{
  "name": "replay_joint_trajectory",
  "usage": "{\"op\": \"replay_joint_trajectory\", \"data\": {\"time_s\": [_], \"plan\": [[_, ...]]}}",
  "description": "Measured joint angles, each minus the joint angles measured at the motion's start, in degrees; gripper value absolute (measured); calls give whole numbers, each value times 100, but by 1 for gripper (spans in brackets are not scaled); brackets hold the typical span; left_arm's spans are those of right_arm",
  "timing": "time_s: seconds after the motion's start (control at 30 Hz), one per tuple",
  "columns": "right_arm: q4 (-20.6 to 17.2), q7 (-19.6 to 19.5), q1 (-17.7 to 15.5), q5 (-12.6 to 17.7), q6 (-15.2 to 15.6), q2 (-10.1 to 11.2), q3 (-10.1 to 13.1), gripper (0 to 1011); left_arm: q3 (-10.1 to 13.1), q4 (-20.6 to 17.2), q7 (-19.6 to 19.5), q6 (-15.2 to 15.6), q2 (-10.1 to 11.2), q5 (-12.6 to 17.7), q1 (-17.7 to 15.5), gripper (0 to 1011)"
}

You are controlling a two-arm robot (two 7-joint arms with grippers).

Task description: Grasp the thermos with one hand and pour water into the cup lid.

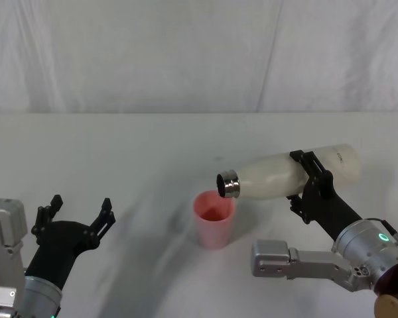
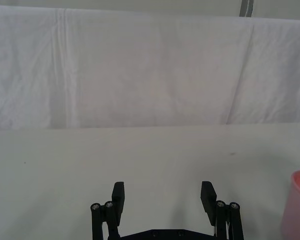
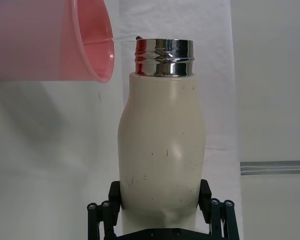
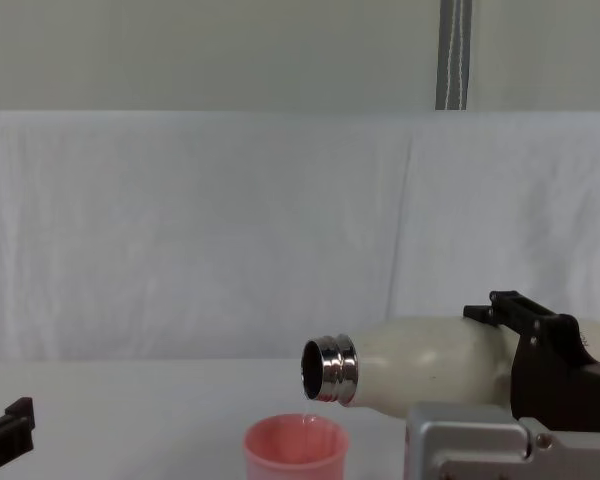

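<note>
Jaws of our right gripper [image 1: 312,182] are clamping the thermos [image 1: 288,175] around its body, and we are holding it tipped almost level above the worktop [image 1: 152,152], its steel neck over the cup lid. Our left gripper [image 1: 78,213] is idling at the near left, jaws spread wide around nothing.

Both grippers are matte black with linked, pinned finger bars: the left gripper [image 1: 79,213] ends in flat rectangular pads [image 2: 118,192], with silver pivot screws at the knuckles. The right gripper [image 1: 310,182] joins a silver-grey wrist bearing a green ring light, dark screws and a brass-coloured disc.
</note>
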Motion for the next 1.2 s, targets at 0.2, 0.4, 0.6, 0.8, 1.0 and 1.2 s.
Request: {"op": "replay_joint_trajectory", "data": {"time_s": [0.2,0.4,0.6,0.8,1.0,1.2], "plan": [[0,0,0,0,0,0,0,950,0,0,0,0,0,0,0,1001],[0,0,0,0,0,0,0,950,0,0,0,0,0,0,0,1001],[-1,7,0,-1,2,0,-1,950,0,0,0,0,0,0,0,1001],[-1,51,24,-16,14,6,-14,950,0,0,0,0,0,0,0,1001],[-1,82,54,-56,32,18,-33,950,0,0,0,0,0,0,0,1001],[-8,113,82,-119,68,39,-60,950,0,0,0,0,0,0,0,1001]]}}
